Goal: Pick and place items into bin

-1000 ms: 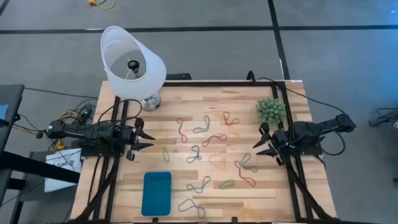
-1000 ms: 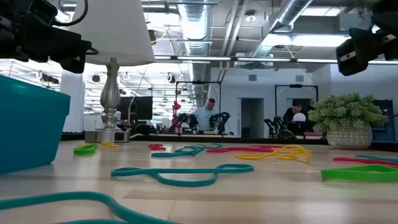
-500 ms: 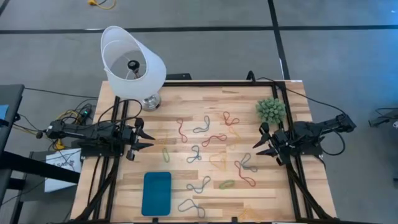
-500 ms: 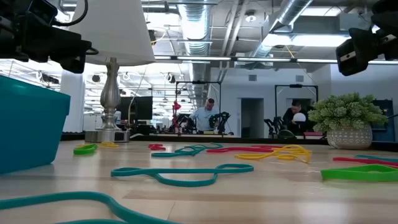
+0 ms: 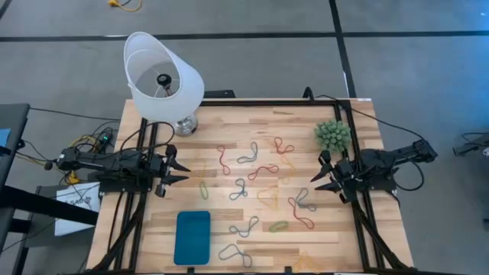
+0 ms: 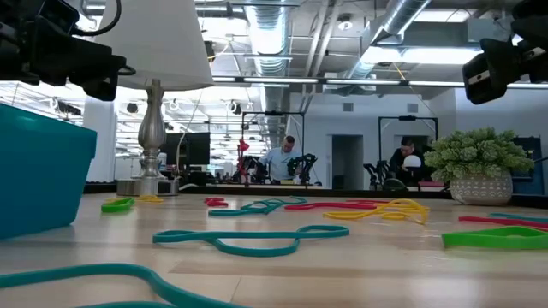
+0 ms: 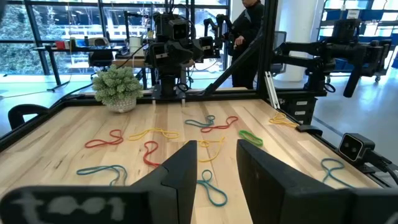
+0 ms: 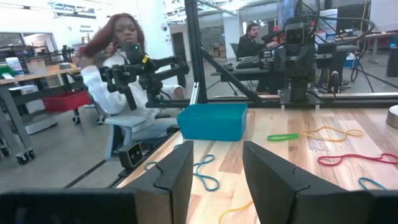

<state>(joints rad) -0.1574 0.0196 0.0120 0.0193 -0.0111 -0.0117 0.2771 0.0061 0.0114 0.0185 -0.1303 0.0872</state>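
Several rubber-band loops in red, green, yellow and grey-blue lie flat and scattered over the middle of the wooden table (image 5: 252, 177), also spread across the low view (image 6: 257, 239). The teal bin (image 5: 192, 237) sits near the table's near edge, left of centre, and shows in the right wrist view (image 8: 211, 121). My left gripper (image 5: 182, 169) hovers open at the table's left side, above the wood (image 7: 216, 163). My right gripper (image 5: 315, 176) hovers open at the right side (image 8: 217, 163). Neither is near a band.
A white lamp (image 5: 163, 76) stands at the far left corner, a spiky green plant ball (image 5: 333, 135) at the far right beside my right arm. A black frame edges the table. People sit in the room beyond (image 8: 124, 68).
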